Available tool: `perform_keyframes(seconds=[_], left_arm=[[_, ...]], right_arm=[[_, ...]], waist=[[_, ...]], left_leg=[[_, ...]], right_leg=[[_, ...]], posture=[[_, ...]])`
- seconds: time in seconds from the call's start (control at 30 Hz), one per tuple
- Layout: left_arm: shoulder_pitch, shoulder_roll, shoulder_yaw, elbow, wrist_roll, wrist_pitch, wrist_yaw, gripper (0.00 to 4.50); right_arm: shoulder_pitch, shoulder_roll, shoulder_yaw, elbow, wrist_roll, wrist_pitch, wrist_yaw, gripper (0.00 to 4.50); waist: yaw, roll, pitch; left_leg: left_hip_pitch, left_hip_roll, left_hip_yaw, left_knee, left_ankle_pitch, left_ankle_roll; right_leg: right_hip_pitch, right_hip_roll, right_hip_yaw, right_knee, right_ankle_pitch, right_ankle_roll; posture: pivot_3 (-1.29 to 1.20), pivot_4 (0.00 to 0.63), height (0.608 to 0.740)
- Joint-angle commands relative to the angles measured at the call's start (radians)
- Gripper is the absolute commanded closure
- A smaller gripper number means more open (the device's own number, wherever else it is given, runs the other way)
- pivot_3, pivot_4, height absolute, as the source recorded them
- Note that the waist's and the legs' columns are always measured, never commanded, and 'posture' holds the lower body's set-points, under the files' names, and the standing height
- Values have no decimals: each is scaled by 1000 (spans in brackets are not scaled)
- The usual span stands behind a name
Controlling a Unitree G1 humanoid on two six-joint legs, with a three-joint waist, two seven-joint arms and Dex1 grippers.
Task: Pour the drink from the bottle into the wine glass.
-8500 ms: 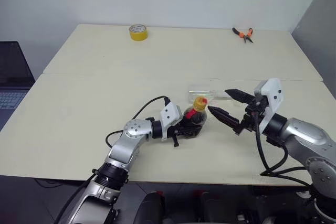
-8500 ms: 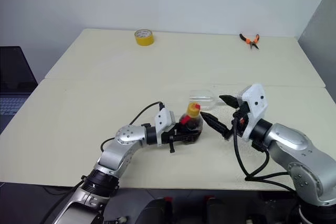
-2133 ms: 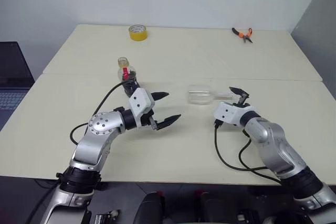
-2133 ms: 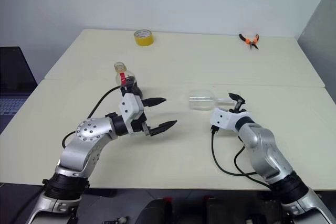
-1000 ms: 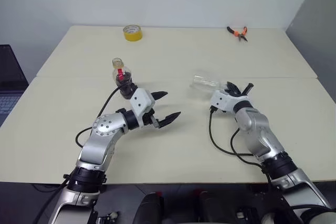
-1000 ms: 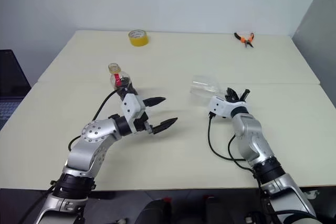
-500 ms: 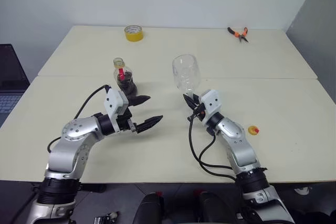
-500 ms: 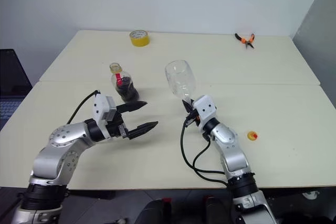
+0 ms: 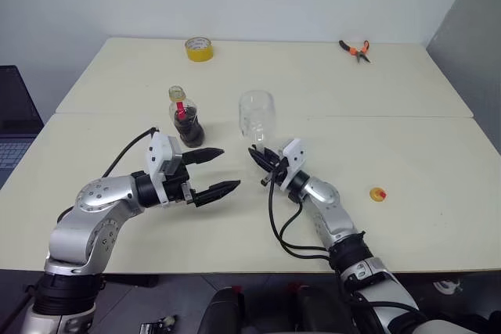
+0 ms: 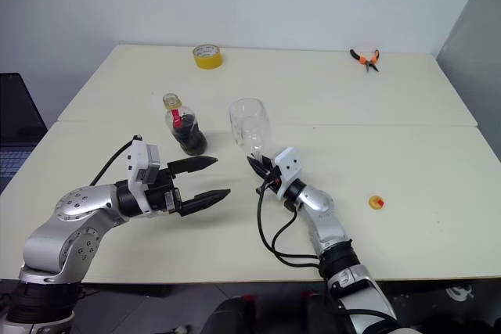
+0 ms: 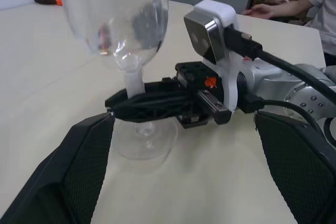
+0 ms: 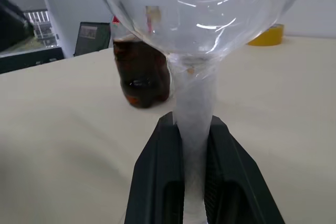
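The wine glass [image 9: 257, 117] has come down from mid-air since half a second ago and now stands upright, its foot seemingly touching the table [image 9: 407, 138], though that contact is hard to judge. The right tool [image 9: 259, 157] is clamped on its stem. The left tool [image 9: 213, 171] hovers with fingers spread wide, empty, just in front of the bottle [image 9: 186, 119], uncapped and holding dark drink [image 9: 189, 131]. The orange cap [image 9: 378, 193] lies well off right.

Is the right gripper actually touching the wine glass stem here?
Touching. In the right wrist view both fingers of the right gripper press against the wine glass stem, no gap either side.
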Motion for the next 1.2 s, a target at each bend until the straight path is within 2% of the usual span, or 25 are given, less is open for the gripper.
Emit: perform_keyframes(seconds=[0.03, 0.27, 0.67, 0.7, 1.2], left_arm=[[-9, 17, 24, -28, -10, -20, -18, 0], [-28, 17, 13, -1, 2, -31, -31, 0], [-13, 44, 42, -16, -17, -25, -53, 0], [-6, 53, 52, -24, -18, -24, -55, 0], [-27, 85, 70, -43, -14, -27, -42, 0]], right_arm=[[20, -13, 7, -43, -4, -38, 23, 4353], [44, -51, 10, -32, -11, -44, 40, 4353], [68, -71, 18, -70, -9, -25, 64, 199], [67, -73, 19, -70, -10, -22, 67, 16], [51, -90, 21, -41, -41, -19, 58, 16]], waist=[[0, 0, 0], [1, 0, 0], [0, 0, 0], [0, 0, 0], [0, 0, 0]], left_leg=[[0, 0, 0, 0, 0, 0], [0, 0, 0, 0, 0, 0], [0, 0, 0, 0, 0, 0], [0, 0, 0, 0, 0, 0], [0, 0, 0, 0, 0, 0]], right_leg=[[0, 0, 0, 0, 0, 0], [0, 0, 0, 0, 0, 0], [0, 0, 0, 1, 0, 0], [0, 0, 0, 1, 0, 0], [0, 0, 0, 1, 0, 0]], posture=[[0, 150, 740], [0, 150, 740], [0, 150, 740], [0, 150, 740], [0, 150, 740]])
